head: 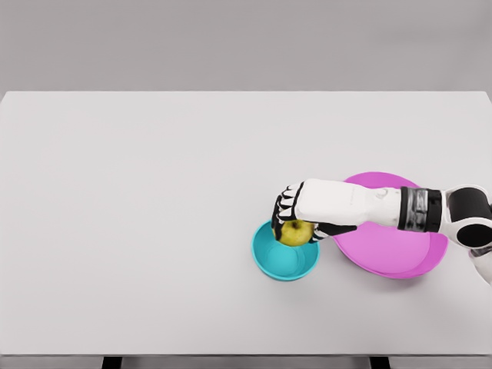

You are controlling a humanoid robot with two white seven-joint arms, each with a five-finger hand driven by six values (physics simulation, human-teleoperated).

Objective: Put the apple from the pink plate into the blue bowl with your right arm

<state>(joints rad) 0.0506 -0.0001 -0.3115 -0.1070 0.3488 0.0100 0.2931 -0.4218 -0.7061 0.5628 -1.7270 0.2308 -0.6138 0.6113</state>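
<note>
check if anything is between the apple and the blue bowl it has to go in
Nothing visible stands in the way. The right hand has its fingers around the yellow-green apple, right over the open blue bowl. The bowl's visible interior looks empty. The pink plate lies behind, to the right.

Single head cam, high, looking steeply down on whole table (154,231).

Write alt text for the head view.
The robot's white right hand holds a yellow-green apple over the small round blue bowl, its fingers curled on it. Behind the arm, a round pink plate lies on the white table.
</note>
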